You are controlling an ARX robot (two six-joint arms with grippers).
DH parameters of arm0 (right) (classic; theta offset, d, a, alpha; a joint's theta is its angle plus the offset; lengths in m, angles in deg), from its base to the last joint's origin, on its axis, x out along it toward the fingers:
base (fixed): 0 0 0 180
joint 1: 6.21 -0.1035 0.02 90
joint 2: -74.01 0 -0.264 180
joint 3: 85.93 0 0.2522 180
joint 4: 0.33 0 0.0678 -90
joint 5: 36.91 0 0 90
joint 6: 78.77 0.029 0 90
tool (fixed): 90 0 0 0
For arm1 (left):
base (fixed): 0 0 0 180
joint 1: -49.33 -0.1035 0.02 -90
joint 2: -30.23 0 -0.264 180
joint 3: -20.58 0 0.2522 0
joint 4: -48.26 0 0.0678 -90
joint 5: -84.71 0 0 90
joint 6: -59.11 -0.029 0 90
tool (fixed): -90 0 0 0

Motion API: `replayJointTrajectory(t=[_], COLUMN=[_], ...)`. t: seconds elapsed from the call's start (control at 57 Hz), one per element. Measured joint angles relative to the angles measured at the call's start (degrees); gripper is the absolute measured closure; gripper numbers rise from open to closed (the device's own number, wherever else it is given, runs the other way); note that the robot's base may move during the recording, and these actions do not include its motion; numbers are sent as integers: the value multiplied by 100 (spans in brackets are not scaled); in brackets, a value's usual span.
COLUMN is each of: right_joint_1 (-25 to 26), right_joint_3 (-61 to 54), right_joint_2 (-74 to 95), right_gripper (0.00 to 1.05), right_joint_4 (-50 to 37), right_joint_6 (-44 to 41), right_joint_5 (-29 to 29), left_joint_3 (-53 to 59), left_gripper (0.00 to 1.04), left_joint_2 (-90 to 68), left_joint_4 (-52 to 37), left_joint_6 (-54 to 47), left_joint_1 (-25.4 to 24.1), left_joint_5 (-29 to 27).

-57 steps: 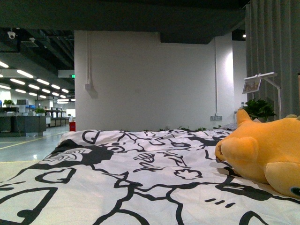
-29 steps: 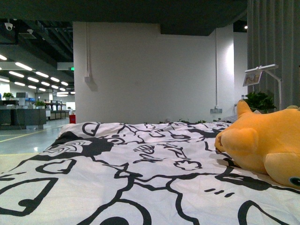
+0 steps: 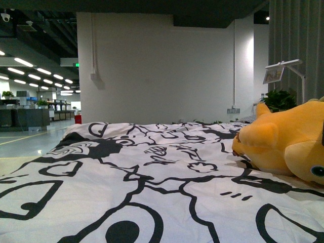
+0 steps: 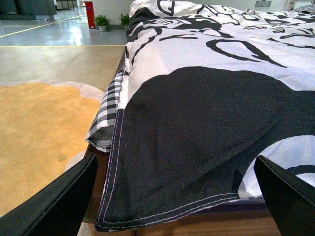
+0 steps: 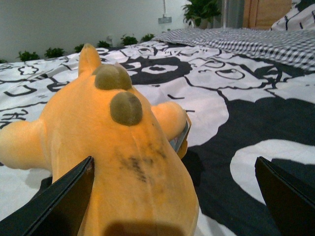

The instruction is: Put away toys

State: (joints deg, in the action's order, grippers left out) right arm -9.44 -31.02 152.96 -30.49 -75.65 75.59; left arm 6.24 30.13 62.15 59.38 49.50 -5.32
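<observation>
An orange-yellow plush toy (image 3: 288,147) lies on the black-and-white bedspread (image 3: 152,182) at the right of the front view. In the right wrist view the toy (image 5: 113,142) fills the near space, with two dark bumps on its back. My right gripper (image 5: 174,201) stands open, one finger beside the toy's body and the toy's end partly between the fingers. My left gripper (image 4: 179,196) is open above the bedspread's hanging corner (image 4: 162,162), with nothing between its fingers. Neither arm shows in the front view.
The bed's wooden edge (image 4: 197,223) lies under the cover's corner, with an orange rug (image 4: 39,142) on the floor beside it. A checked pillow (image 5: 256,39) lies at the bed's far end. A white wall (image 3: 157,71), a potted plant (image 3: 278,98) and a lamp (image 3: 283,68) stand behind.
The front view has tilted down. The plush toy still sits at the right and partly beyond the frame's edge.
</observation>
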Motion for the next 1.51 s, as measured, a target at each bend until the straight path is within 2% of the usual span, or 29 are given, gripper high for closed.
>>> replayJointTrajectory(t=[0.456,0.824,1.21,1.28,1.403,1.508], right_joint_1=[-33,-208,-111,61,448,802], right_joint_3=[389,686,793,881,922,920], right_joint_2=[601,1062,1010,820,326,-157], right_gripper=[7,7,64,76,91,96], right_joint_4=[-140,39,459,782,1279,1600], right_joint_6=[-411,-415,-310,-105,291,614], right_joint_5=[-181,-326,-855,-1226,-1996,-2640], left_joint_3=[0,0,0,0,0,0], left_gripper=[6,6,6,6,6,6], left_joint_2=[0,0,0,0,0,0], left_joint_4=[0,0,0,0,0,0], left_joint_6=[0,0,0,0,0,0], left_joint_1=[0,0,0,0,0,0], left_joint_5=[0,0,0,0,0,0])
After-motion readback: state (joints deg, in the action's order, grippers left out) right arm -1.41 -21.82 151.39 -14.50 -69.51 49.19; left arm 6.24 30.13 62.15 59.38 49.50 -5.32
